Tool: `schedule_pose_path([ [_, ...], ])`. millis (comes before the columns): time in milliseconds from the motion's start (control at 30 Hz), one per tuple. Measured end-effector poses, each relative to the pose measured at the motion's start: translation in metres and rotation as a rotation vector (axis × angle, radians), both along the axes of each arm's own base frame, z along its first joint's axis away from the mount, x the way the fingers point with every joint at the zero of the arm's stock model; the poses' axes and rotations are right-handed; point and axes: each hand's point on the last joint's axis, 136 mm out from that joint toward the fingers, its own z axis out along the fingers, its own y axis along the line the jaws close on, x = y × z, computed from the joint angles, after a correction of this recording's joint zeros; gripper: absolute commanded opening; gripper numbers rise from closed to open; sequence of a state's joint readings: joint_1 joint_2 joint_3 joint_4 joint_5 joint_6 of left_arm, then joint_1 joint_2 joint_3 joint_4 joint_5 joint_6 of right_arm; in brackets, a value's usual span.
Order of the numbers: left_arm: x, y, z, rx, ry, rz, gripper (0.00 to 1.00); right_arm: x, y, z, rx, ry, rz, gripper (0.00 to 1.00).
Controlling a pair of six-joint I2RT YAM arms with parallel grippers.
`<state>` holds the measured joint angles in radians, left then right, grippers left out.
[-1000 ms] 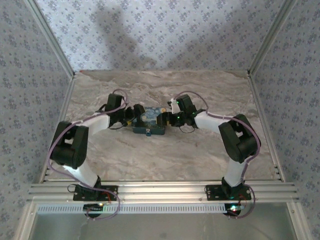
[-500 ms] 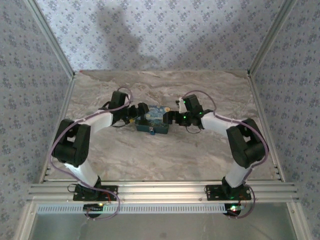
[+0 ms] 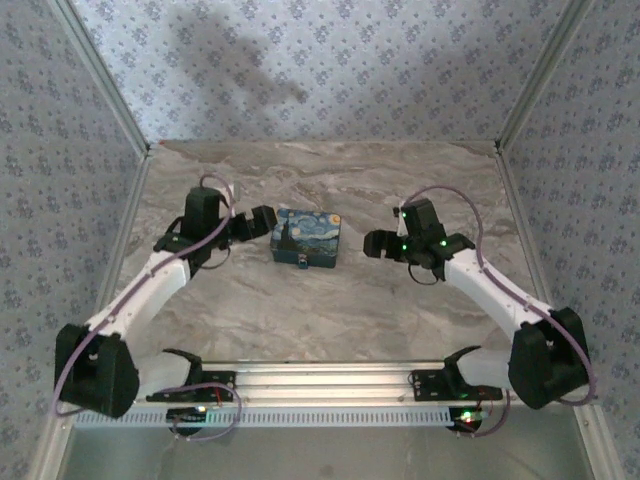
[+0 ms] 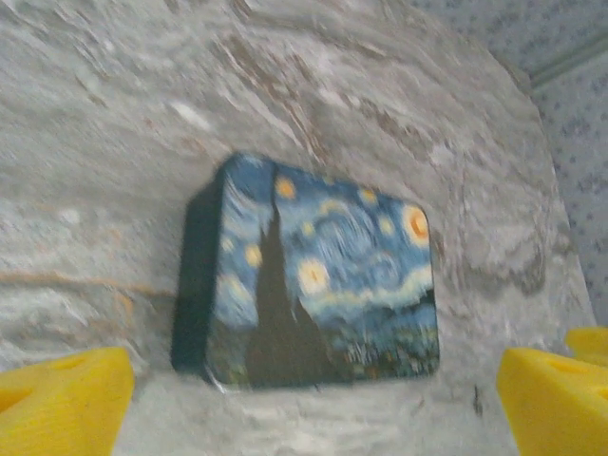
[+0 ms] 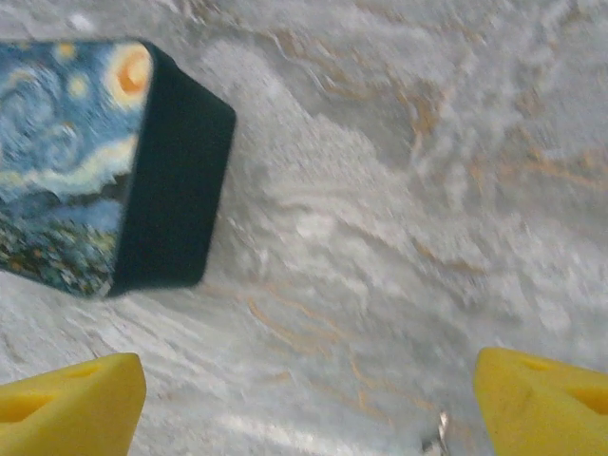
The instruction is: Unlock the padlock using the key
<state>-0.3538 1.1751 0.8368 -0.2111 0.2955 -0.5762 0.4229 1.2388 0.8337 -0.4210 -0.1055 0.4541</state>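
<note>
Within the last second both arms were drawn away from the Starry Night-print box. Earlier it had been closed in tightly from both sides; now the left gripper was held just beside its left end and the right gripper well apart on the right. In both wrist views the yellow fingers were seen spread wide with nothing between them, so both grippers were released and empty. The box was left on the marble-patterned table about where it had been. The padlock was seen as a small blue lump against the box's near edge. Whether its shackle had been sprung could not be told, and no key could be made out. The withdrawal was judged to mean that work at the lock was still to come.
</note>
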Motion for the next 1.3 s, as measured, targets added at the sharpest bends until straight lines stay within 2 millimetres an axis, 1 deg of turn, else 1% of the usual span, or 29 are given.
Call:
schedule_pose_path([
  [33,-0.010,-0.006,-0.003,0.002,0.000,-0.023,0.98,-0.008,-0.001,-0.004,-0.018,0.021,-0.001,0.86],
  [133,-0.038,-0.021,-0.023,0.004,0.029,-0.077,0.98,-0.031,-0.004,-0.023,-0.066,0.095,0.002,0.81],
  [233,-0.058,-0.027,-0.047,0.016,0.078,-0.094,0.98,-0.054,-0.010,-0.051,-0.100,0.185,-0.001,0.74],
  [300,-0.064,-0.027,-0.058,0.028,0.102,-0.089,0.98,-0.070,-0.018,-0.070,-0.126,0.248,-0.014,0.70],
  [400,-0.062,-0.024,-0.061,0.036,0.100,-0.069,0.98,-0.080,-0.023,-0.087,-0.149,0.314,-0.015,0.63],
  [500,-0.059,-0.023,-0.059,0.038,0.086,-0.058,0.98,-0.083,-0.022,-0.094,-0.148,0.345,-0.004,0.59],
  [600,-0.058,-0.022,-0.058,0.041,0.081,-0.051,0.98,-0.080,-0.023,-0.097,-0.148,0.351,0.001,0.52],
  [767,-0.057,-0.022,-0.058,0.041,0.079,-0.050,0.98,-0.075,-0.026,-0.105,-0.165,0.368,0.005,0.43],
  [900,-0.057,-0.022,-0.058,0.042,0.079,-0.048,0.98,-0.070,-0.028,-0.107,-0.175,0.369,0.009,0.40],
  [1067,-0.057,-0.022,-0.058,0.042,0.079,-0.048,0.98,-0.062,-0.028,-0.103,-0.182,0.344,0.012,0.37],
  [1300,-0.057,-0.022,-0.058,0.042,0.079,-0.048,0.98,-0.056,-0.028,-0.103,-0.196,0.335,0.016,0.33],
])
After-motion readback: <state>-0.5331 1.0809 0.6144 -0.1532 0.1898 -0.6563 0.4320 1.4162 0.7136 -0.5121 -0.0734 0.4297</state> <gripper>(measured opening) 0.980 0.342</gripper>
